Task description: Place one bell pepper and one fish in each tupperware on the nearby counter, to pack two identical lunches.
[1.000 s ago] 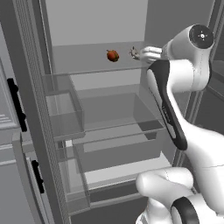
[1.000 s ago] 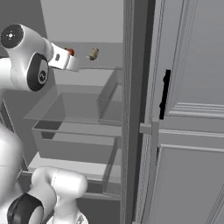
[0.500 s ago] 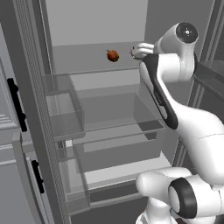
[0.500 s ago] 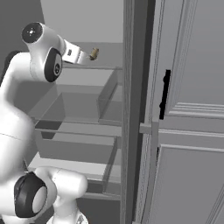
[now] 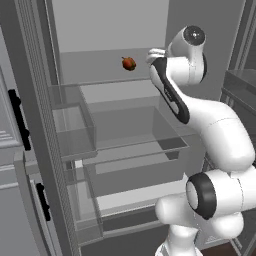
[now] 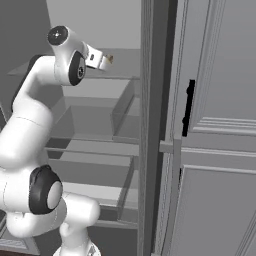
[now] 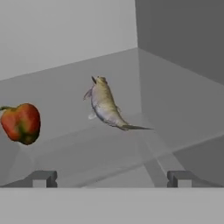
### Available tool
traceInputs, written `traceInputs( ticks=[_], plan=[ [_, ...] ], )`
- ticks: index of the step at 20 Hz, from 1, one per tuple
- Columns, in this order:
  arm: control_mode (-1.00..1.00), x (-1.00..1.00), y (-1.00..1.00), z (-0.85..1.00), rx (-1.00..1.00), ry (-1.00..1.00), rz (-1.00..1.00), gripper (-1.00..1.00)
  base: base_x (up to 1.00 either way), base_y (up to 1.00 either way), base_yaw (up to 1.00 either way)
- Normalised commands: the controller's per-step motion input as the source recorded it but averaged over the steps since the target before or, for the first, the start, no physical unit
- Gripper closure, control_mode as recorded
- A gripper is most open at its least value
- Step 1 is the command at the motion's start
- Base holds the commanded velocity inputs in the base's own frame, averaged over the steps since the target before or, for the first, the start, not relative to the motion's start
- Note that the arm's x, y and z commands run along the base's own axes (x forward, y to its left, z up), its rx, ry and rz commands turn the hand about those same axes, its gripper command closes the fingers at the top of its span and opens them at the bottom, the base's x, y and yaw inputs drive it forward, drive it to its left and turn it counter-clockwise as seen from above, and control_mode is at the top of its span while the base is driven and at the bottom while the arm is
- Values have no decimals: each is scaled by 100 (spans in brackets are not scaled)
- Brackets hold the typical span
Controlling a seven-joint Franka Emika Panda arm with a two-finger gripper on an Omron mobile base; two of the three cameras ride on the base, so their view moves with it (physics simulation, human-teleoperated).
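Red bell pepper point(image 7: 21, 123) beside fish point(image 7: 106, 108) on fridge shelf point(image 7: 131, 78).

Leaving open shelf point(image 7: 78, 144) between the wide-spread hand point(image 7: 111, 177) and the fish point(image 7: 106, 108) — nothing lying across it. Crowding the left: the bell pepper point(image 7: 21, 123), apart from the fish. Closing in on the right — the fridge wall point(image 7: 183, 39).
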Motion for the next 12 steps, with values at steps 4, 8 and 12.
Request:
traceInputs(
  ticks=[4,8,12],
  plan=[
    [-100,53,-9,0,0,4,0,-100,0,0,0],
    [-100,51,-5,0,0,4,0,-100,0,0,0],
    [-100,53,-1,-7,0,4,0,-100,0,0,0]
  ],
)
